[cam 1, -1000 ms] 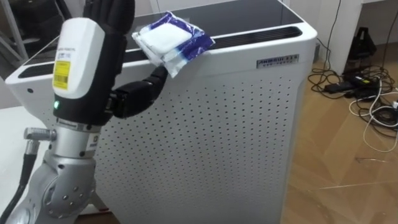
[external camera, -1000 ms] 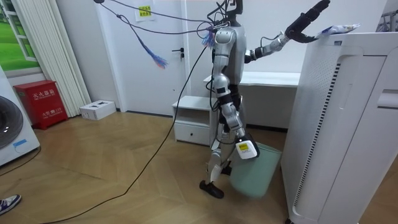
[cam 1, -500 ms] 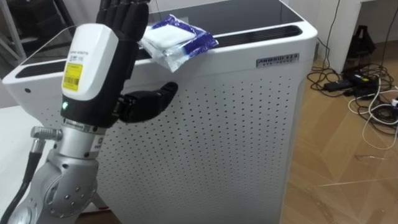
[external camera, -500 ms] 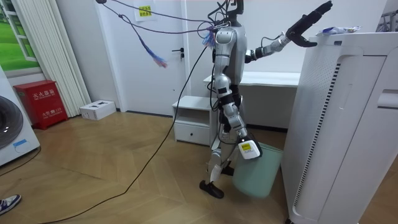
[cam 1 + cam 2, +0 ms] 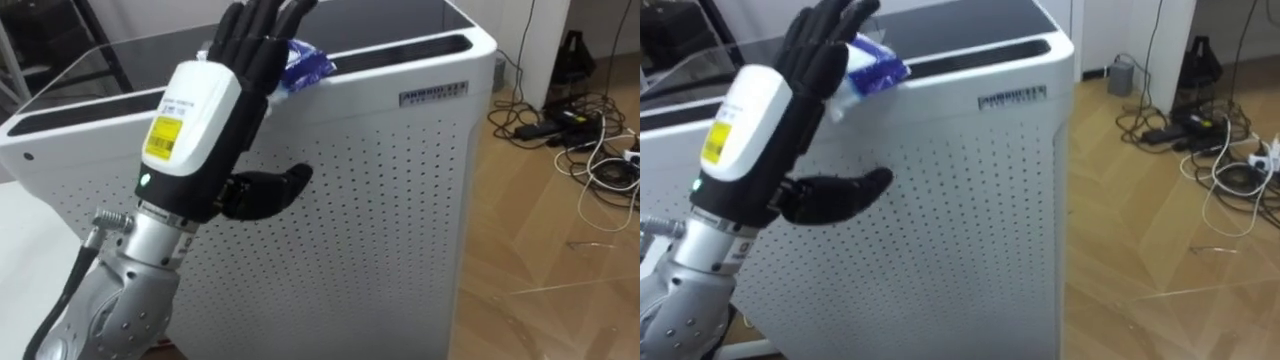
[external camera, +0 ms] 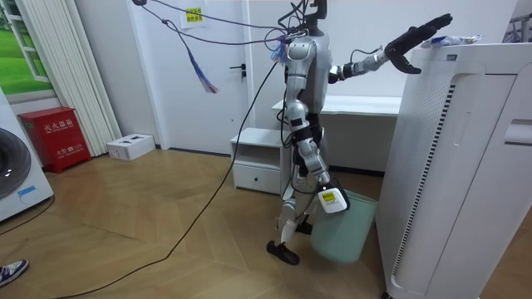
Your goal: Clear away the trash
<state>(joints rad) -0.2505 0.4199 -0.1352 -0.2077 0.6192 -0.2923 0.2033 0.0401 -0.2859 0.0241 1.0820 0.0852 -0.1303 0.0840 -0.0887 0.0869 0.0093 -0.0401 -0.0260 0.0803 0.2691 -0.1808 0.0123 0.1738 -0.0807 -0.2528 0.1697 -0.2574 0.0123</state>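
Observation:
A blue and white plastic packet (image 5: pixel 304 61) lies on the top front edge of a tall white perforated appliance (image 5: pixel 380 190). My left hand (image 5: pixel 205 115) is raised in front of it, back toward me and open. Its straight fingers (image 5: pixel 262 25) reach up over the packet's left part and hide it. The thumb (image 5: pixel 270 190) sticks out below, against the appliance's front. In the room view I stand beside the appliance with that arm stretched to the packet (image 6: pixel 455 38). My right hand (image 6: pixel 329 198) hangs low by a green bin (image 6: pixel 345 231).
Cables and a power strip (image 5: pixel 590 140) lie on the wooden floor to the right of the appliance. Behind me stand a white desk (image 6: pixel 357 104) and a low drawer unit (image 6: pixel 258 170). A red box (image 6: pixel 54 137) is far off at the room view's left.
My left hand has moved down and forward; its fingers now cover part of the packet, and the thumb has dropped away from beneath it. The eye view has shifted slightly.

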